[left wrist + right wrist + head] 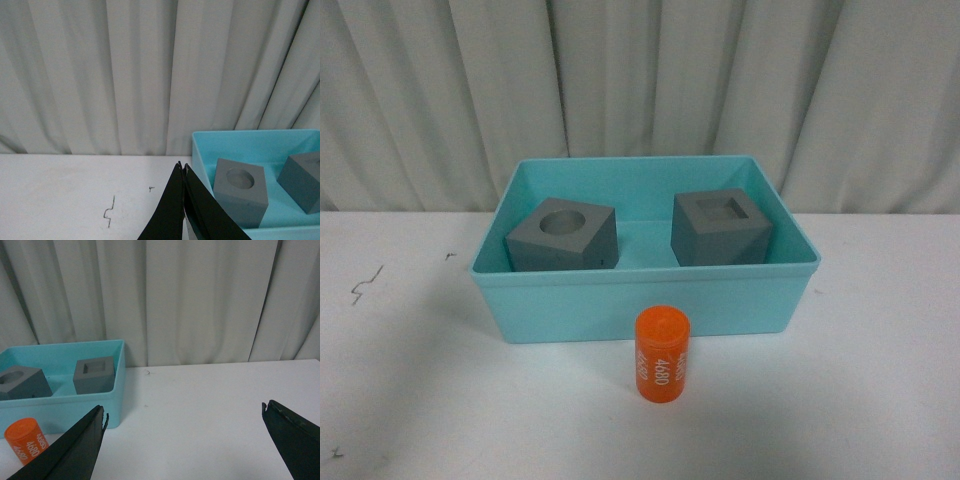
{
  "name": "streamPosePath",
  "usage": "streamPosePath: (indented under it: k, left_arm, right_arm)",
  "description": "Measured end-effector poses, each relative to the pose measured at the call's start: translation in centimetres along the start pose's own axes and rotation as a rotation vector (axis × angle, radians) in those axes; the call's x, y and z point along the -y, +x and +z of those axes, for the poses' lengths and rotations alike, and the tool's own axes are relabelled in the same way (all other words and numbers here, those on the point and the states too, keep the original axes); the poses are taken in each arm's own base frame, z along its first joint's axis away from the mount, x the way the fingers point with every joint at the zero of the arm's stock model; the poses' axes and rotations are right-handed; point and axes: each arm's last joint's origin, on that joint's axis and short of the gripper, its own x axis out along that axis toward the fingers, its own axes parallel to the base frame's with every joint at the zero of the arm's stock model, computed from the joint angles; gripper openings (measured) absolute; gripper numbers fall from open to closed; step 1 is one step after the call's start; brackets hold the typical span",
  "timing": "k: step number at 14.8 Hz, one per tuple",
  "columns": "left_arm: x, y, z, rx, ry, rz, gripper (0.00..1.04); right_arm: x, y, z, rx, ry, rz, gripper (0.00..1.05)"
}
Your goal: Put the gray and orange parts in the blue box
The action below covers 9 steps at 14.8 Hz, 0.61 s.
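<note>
- The right tool (183,410) hangs with its jaws spread wide and nothing between them, over bare bench (210,395) to the right of the blue box (60,407).
- The left tool (182,169) has its jaws pressed together and holds nothing, just outside the box's left wall.
- The orange cylinder (662,355) stands upright on the bench, just in front of the box's front wall. Whether it touches the wall is unclear.
- The gray cube with the round hole (562,236) and the gray cube with the square hole (723,227) sit inside the box, apart from each other.
- So the cylinder looks like the last part to move. The open right tool seems best placed to close round its sides, lift it and carry it in.
- The bench is open in front of and beside the cylinder, but the wall stands close behind it. The lift must clear the rim, and the bare floor between the cubes offers a landing spot.
</note>
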Motion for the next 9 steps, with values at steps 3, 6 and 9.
streamPosePath:
  k: [3,6,9]
  left_arm:
    - [-1.3,-1.9,-1.5,-0.018,0.001,-0.003,0.02]
    - [-1.3,-3.8,-2.5,-0.020,0.002,-0.008,0.02]
    - [-1.3,-5.2,-3.0,-0.018,0.001,-0.009,0.02]
  right_arm:
    - [0.0,0.0,0.0,0.000,0.000,0.000,0.98]
    - [0.0,0.0,0.0,0.000,0.000,0.000,0.98]
    - [0.0,0.0,0.0,0.000,0.000,0.000,0.98]
